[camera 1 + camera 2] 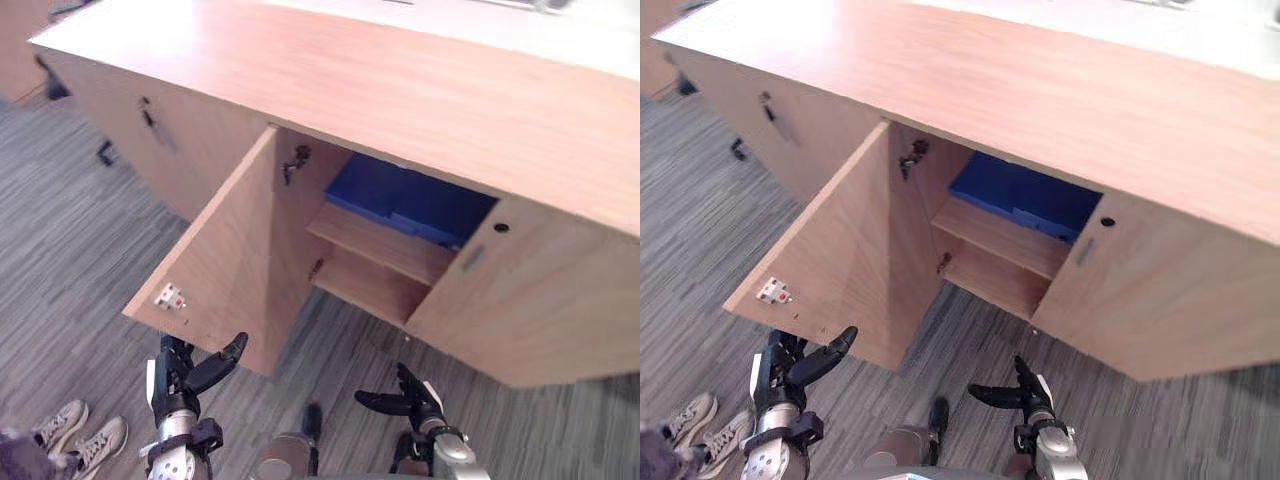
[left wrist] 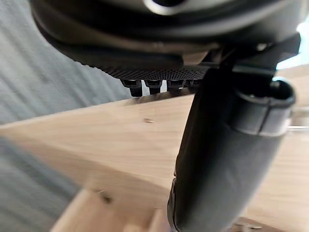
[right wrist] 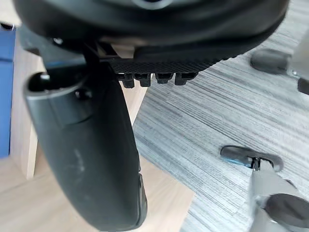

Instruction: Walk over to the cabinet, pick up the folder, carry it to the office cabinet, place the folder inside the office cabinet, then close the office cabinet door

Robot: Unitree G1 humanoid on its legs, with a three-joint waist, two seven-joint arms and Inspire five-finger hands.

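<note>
Left eye view: the office cabinet [image 1: 400, 90] stands ahead on the grey carpet [image 1: 70, 230], and its left-side door [image 1: 230, 250] is swung wide open toward the robot. There's the blue folder [image 1: 400, 200], lying inside on the upper shelf [image 1: 375, 245], pushed toward the back. The neighbouring closed door [image 1: 540, 300] covers the rest of the front. A small white latch plate [image 1: 170, 297] sits near the open door's outer corner. The left hand [image 1: 190, 375] hovers at that door's free edge, fingers straight and spread, thumb out, holding nothing; I can't tell whether it touches the wood. The right hand [image 1: 410, 400] hangs low in front of the opening, fingers loosely extended and apart, also empty. A person's pale shoes [image 1: 70, 430] stand on the carpet beside the left arm.

Right eye view: same picture, with the folder on the upper shelf and both hands low and empty.

Left wrist view: the thumb is stretched forward and the fingertips [image 2: 154, 87] are uncurled, with the door's wooden face just past them.

Right wrist view: the thumb is extended and the fingers [image 3: 154, 77] are straight over the carpet; a strip of the blue folder shows inside the cabinet.
</note>
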